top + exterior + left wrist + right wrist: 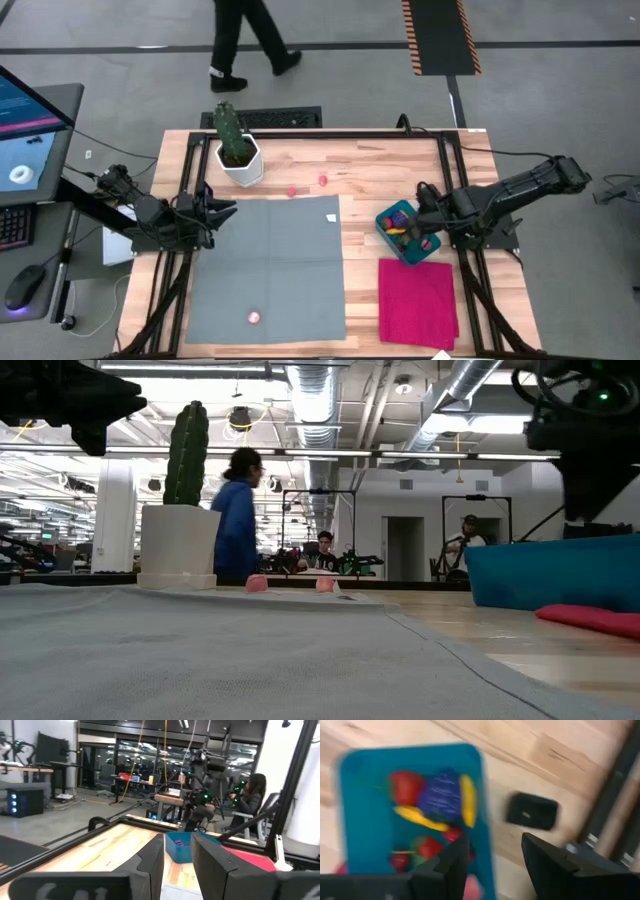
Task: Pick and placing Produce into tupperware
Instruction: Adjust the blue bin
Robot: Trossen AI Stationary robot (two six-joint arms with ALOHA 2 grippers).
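Observation:
The teal tupperware (397, 231) stands on the wood right of the grey cloth and holds red, yellow and purple produce (440, 800). My right gripper (495, 845) hangs open just above the tub's right rim, pointing steeply down, with nothing between its fingers. Two pink pieces of produce (292, 190) (323, 180) lie on the wood beyond the grey cloth. A third pink piece (255, 318) lies on the cloth's near part. My left gripper (177, 855) waits nearly closed at the table's left edge, pointing level across the table.
A grey cloth (268, 265) covers the table's middle, and a magenta cloth (418, 300) lies near the tub's front. A cactus in a white pot (238, 150) stands at the far left. A person walks beyond the far edge. Black frame rails run along both sides.

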